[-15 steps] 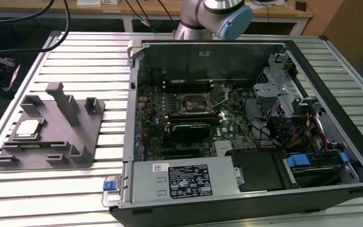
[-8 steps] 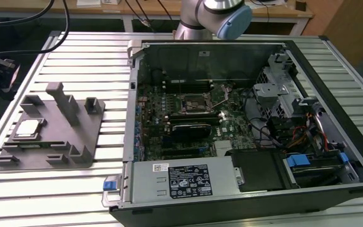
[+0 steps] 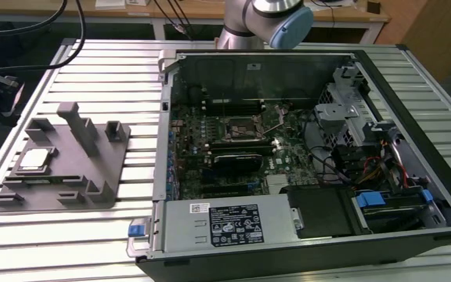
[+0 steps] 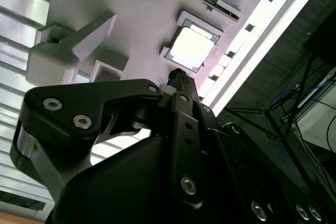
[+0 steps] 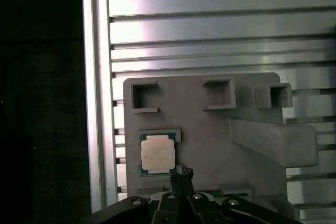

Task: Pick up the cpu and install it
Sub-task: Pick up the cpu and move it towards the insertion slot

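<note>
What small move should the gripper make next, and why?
Probably shift the gripper sideways until it is centred over the cpu, before any descent. In the first wrist view the cpu lies flat in its recess of the grey tray, not held, and the gripper tip is beside the chip's corner, not over its middle.

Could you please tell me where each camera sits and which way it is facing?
Exterior view: off the arm, high, looking down on the open computer case and grey tray; the arm shows behind.
First wrist view: on the arm, looking down past the claw at the tray.
Second wrist view: behind the claw, looking along it at the tray.
All three share the cpu lying in the tray.
</note>
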You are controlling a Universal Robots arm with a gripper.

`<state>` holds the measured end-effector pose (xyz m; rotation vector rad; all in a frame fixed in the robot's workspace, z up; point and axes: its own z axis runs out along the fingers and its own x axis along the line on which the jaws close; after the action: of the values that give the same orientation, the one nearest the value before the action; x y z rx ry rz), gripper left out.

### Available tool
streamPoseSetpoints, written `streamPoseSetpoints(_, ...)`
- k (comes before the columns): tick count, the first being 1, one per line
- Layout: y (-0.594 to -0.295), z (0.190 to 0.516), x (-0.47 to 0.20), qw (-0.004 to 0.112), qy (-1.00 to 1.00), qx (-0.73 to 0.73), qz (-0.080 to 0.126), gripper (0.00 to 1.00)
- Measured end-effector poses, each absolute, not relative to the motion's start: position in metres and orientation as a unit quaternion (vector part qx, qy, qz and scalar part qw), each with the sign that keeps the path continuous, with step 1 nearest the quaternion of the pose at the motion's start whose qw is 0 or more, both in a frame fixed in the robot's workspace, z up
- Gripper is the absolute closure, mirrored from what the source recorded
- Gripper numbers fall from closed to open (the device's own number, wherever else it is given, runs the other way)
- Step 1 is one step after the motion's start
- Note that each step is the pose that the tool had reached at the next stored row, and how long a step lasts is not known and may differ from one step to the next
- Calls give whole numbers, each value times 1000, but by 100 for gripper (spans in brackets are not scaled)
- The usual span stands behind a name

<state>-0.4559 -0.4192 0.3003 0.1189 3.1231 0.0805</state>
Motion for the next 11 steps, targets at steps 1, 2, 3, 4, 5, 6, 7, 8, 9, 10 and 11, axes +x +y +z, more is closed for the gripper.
streamPoseSetpoints(1,-419,299,-456,8,999,38,26,89)
streamPoseSetpoints(2,-419,297,-457,8,999,38,26,89)
streamPoseSetpoints(3,-419,296,-457,8,999,38,26,89)
streamPoseSetpoints(4,-419,294,-457,8,999,38,26,89)
streamPoseSetpoints(5,-419,292,-458,8,999,38,26,89)
streamPoseSetpoints(6,-419,290,-458,8,999,38,26,89)
streamPoseSetpoints(7,-419,288,-459,8,999,38,26,89)
streamPoseSetpoints(8,-419,287,-460,8,999,38,26,89)
streamPoseSetpoints(9,-419,285,-461,8,999,38,26,89)
streamPoseSetpoints(10,-419,283,-462,8,999,38,26,89)
streamPoseSetpoints(11,-419,281,-463,8,999,38,26,89)
